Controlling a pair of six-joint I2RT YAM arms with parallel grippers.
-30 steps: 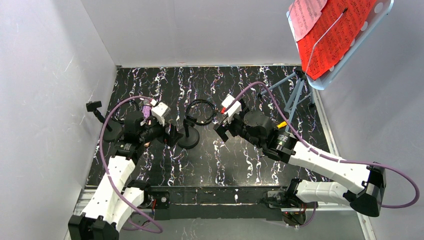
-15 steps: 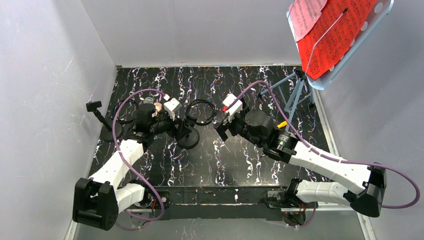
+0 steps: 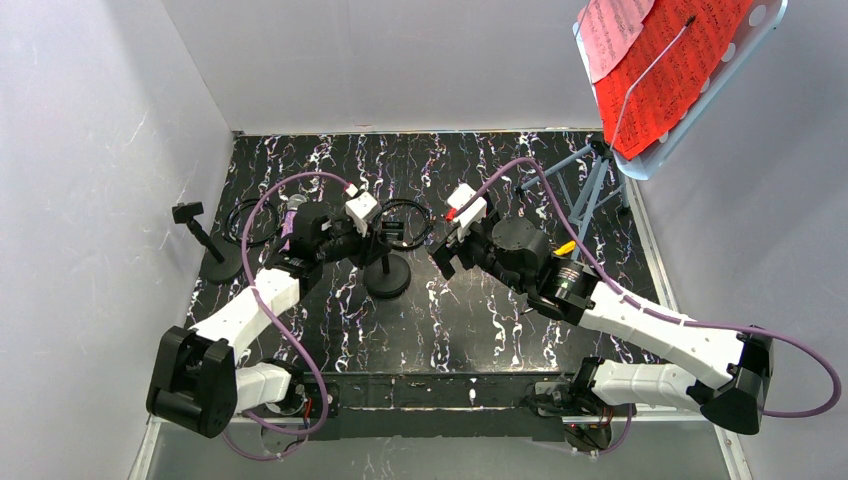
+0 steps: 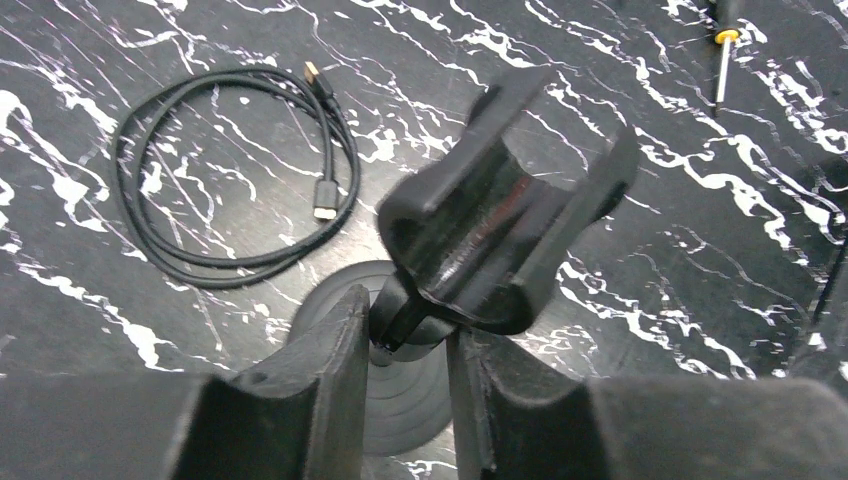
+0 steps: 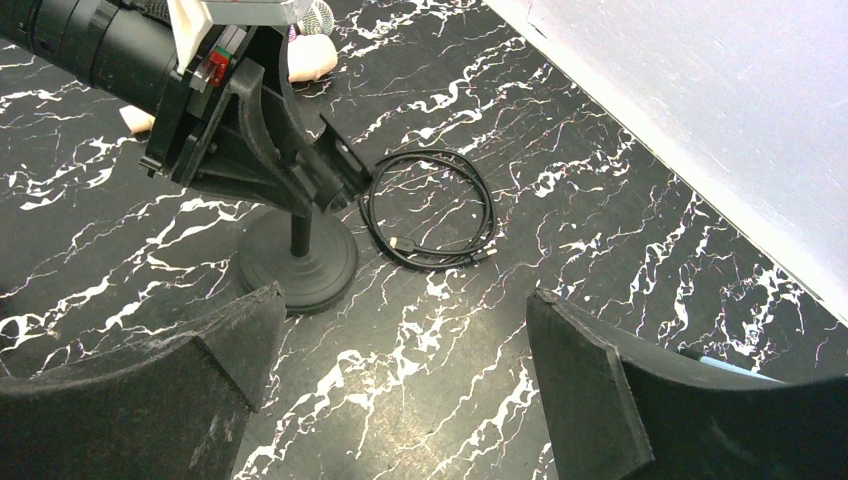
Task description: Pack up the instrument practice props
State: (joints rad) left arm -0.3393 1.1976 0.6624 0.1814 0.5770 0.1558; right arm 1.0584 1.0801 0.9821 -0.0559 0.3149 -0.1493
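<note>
A short black mic post (image 3: 387, 276) with a round base stands mid-table. My left gripper (image 3: 384, 236) is shut on its neck just under the clip; in the left wrist view the post's clip (image 4: 500, 225) rises above my left gripper (image 4: 405, 320). A second mic post (image 3: 208, 248) stands at far left. The purple microphone (image 3: 290, 216) lies behind my left wrist, and its silver grille (image 5: 318, 14) shows beside a cream microphone (image 5: 310, 60). Red (image 3: 680, 70) and pink (image 3: 610, 30) sheet-music pages rest on the stand. My right gripper (image 3: 443, 258) (image 5: 400, 297) hovers open over bare table.
Two coiled black cables (image 3: 405, 222) (image 3: 250, 215) lie behind the posts. A grey tripod music stand (image 3: 592, 185) occupies the back right corner. A yellow-handled screwdriver (image 4: 722, 58) lies near the right arm. White walls enclose the table on three sides.
My left arm swung right from the microphones to the middle mic post, and its jaws narrowed round the post's neck. The right arm barely moved.
</note>
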